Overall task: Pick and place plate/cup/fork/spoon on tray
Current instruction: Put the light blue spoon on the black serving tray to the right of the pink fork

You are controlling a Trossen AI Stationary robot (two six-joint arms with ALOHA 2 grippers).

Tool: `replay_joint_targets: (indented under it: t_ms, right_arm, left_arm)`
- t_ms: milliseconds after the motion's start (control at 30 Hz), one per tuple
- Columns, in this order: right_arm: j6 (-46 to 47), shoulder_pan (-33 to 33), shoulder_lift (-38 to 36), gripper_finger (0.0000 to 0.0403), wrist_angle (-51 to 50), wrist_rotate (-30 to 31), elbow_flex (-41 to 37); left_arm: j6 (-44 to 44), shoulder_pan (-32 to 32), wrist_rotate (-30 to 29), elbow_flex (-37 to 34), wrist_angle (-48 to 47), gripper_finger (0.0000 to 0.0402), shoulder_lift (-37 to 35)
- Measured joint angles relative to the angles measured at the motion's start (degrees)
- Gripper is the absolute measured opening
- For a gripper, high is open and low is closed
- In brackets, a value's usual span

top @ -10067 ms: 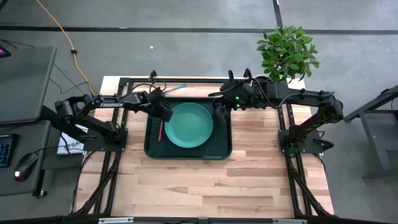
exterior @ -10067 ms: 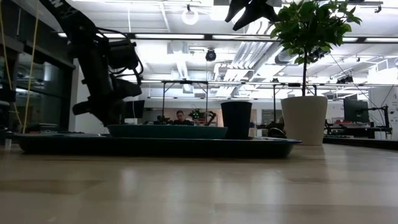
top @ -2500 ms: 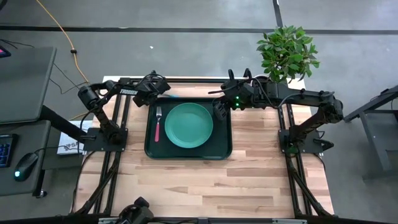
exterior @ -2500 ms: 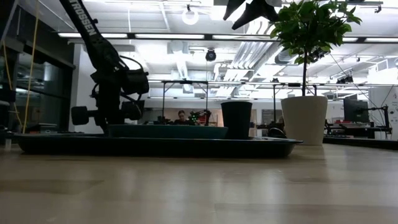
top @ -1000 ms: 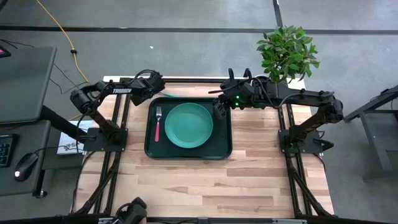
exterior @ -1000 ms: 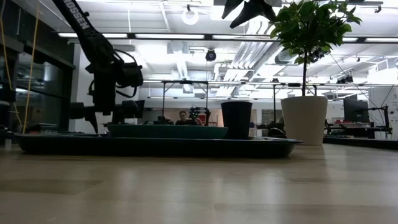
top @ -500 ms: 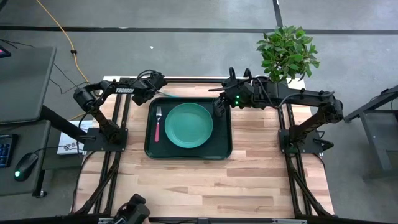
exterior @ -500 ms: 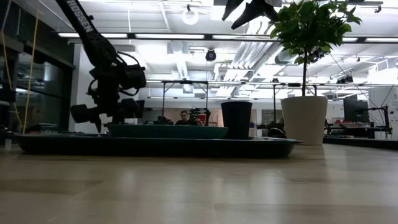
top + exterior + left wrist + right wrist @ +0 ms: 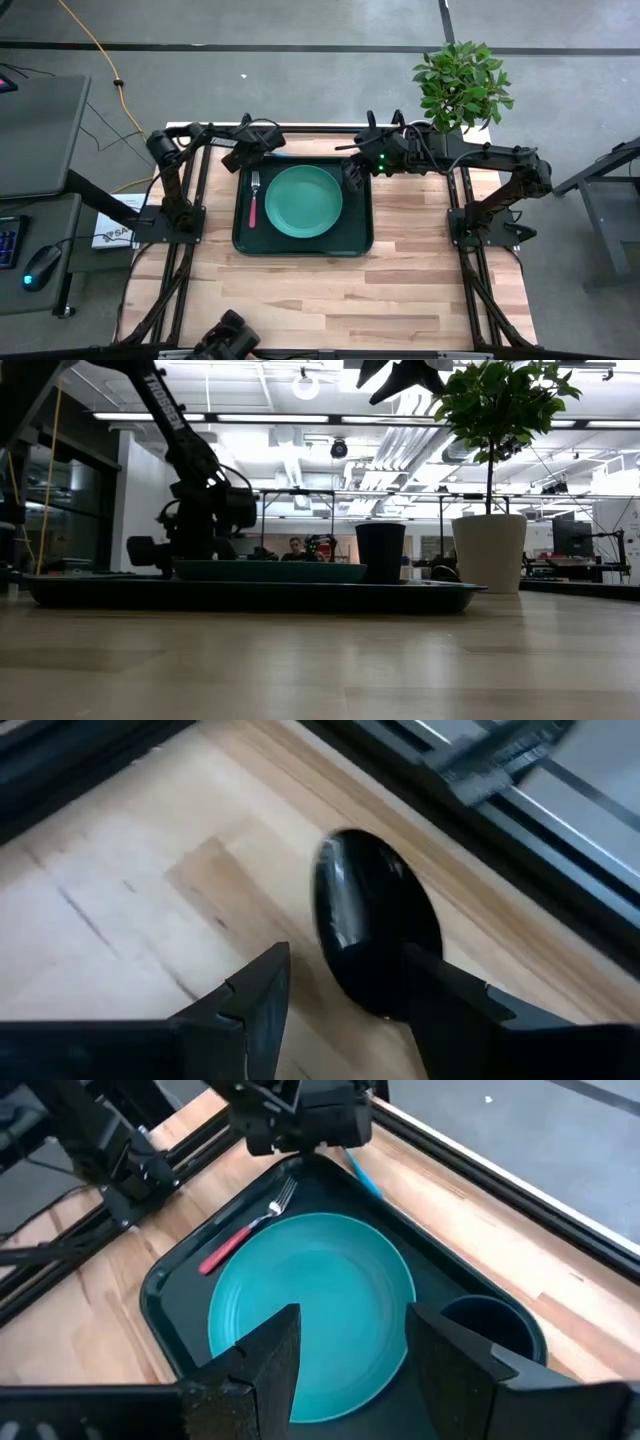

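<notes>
Now left gripper (image 9: 345, 1010), fingers apart, straddles the spoon (image 9: 375, 920) bowl at the tray's (image 9: 355, 240) 11 o'clock corner, evidently positioned to grasp. Right gripper (image 9: 350, 1355), also open, waits near the cup (image 9: 353, 175).

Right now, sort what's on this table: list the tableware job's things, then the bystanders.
Job:
tray
plate
cup
fork
spoon, off the tray beneath the left gripper

Bystanders:
potted plant

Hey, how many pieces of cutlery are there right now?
2: the fork lies on the tray beside the plate; the spoon lies on the table behind it, under the left gripper.
</notes>
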Motion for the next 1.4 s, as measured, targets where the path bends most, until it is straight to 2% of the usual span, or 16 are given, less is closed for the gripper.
replay_joint_targets:
  t_ms: [167, 300, 400, 467, 600, 833, 1000, 1300, 1400]
  right_arm:
    - [-0.5, 0.0, 0.0, 0.0172, -0.6, -1.9, 0.0]
    - [-1.2, 0.0, 0.0, 0.0172, -0.8, -2.7, 0.0]
    - [-1.3, 0.0, 0.0, 0.0172, -1.3, -3.6, 0.0]
    - [-1.5, 0.0, 0.0, 0.0172, -1.4, -3.7, 0.0]
    - [-2.4, 0.0, 0.0, 0.0172, -1.4, -3.7, 0.0]
    - [-2.8, 0.0, 0.0, 0.0172, -1.4, -3.6, 0.0]
    - [-3.0, 0.0, 0.0, 0.0172, -1.4, -3.6, 0.0]
    - [-3.0, 0.0, 0.0, 0.0172, -1.4, -3.5, 0.0]
    - [-4.2, -0.1, 0.0, 0.0172, -1.3, -3.5, 0.0]
  left_arm:
    - [-3.3, 0.9, 0.2, 0.2, -2.3, 0.0142, 0.1]
    - [-4.3, 1.2, 0.1, 0.2, -4.6, 0.0082, 0.1]
    - [-1.7, 1.6, -1.0, 0.2, -5.0, 0.0024, -0.2]
    - [0.1, 1.7, -1.3, 0.2, -4.5, 0.0009, -0.3]
    - [4.2, 1.7, 0.3, 0.2, -2.0, 0.0007, -0.9]
    - [3.8, 1.4, 0.5, 0.0, -0.2, 0.0, -4.2]
    - [1.8, 2.6, -2.0, 0.0, 5.9, 0.0, -6.7]
    - [-2.1, 3.5, -1.9, 0.1, 18.6, 0.0, -6.8]
    - [2.4, 3.2, 0.1, 0.0, 25.4, 0.0, -7.5]
